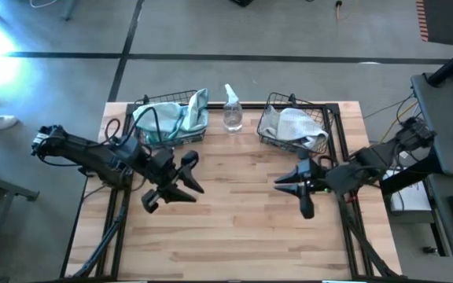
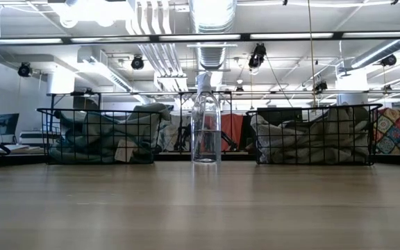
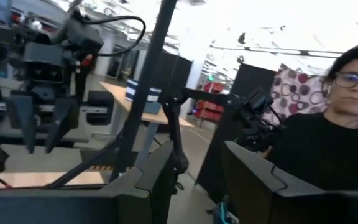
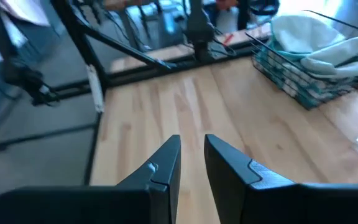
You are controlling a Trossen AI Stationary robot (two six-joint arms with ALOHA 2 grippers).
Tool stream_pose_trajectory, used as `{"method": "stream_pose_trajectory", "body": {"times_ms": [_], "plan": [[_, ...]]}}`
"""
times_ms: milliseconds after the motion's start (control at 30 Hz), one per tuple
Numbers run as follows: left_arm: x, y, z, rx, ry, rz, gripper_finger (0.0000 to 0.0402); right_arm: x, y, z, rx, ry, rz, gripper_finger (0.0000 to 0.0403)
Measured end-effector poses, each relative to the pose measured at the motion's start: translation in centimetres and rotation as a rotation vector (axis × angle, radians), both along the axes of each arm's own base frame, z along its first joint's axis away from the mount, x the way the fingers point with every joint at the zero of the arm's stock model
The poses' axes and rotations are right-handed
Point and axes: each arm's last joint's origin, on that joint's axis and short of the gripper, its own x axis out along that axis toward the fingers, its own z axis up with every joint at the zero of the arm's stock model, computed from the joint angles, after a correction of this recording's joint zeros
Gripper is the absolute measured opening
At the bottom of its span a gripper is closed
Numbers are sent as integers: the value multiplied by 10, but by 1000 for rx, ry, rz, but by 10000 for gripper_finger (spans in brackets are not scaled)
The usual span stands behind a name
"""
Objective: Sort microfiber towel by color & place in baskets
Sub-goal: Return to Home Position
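high view: wooden table (image 1: 234, 236), two wire baskets along its back edge, a clear spray bottle (image 1: 232, 110) upright between them, apart from both.
left basket (image 1: 149, 106) stood near the back left corner and held the teal towels (image 1: 189, 118), bunched and heaped above the rim.
right basket (image 1: 330, 130) stood near the back right corner and held the grey-white towels (image 1: 297, 126), also piled past the rim.
no towel lay on the bare boards; every cloth seen was in a basket.
left gripper (image 1: 195, 174) hung over the left half of the table, just in front of the left basket, fingers pointing toward the middle.
left wrist view: left gripper (image 3: 196, 155) had its fingers partly open, with nothing between them; a person (image 3: 328, 143) in a dark top was beyond the table.
right gripper (image 1: 283, 183) hung over the right half of the table, in front of the right basket, pointing toward the middle.
right wrist view: right gripper (image 4: 192, 140) showed only a narrow gap between its fingers, nothing held, bare wood below.
low view: left basket (image 2: 99, 135), spray bottle (image 2: 205, 125) and right basket (image 2: 314, 133) stood in one row, both baskets full of cloth.
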Motion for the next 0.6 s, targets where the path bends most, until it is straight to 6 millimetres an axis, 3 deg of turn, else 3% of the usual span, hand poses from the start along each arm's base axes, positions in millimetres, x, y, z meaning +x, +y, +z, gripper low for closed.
{"method": "stream_pose_trajectory", "body": {"times_ms": [167,367,600], "plan": [[-13,5,-20,-29,-34,51,121,-15,-8,-14,60,-85,24,66],[-41,13,-50,-82,-177,54,121,-31,-17,-29,97,-151,24,66],[-68,21,-80,-114,-217,68,121,-44,-24,-46,116,-178,21,66]]}}
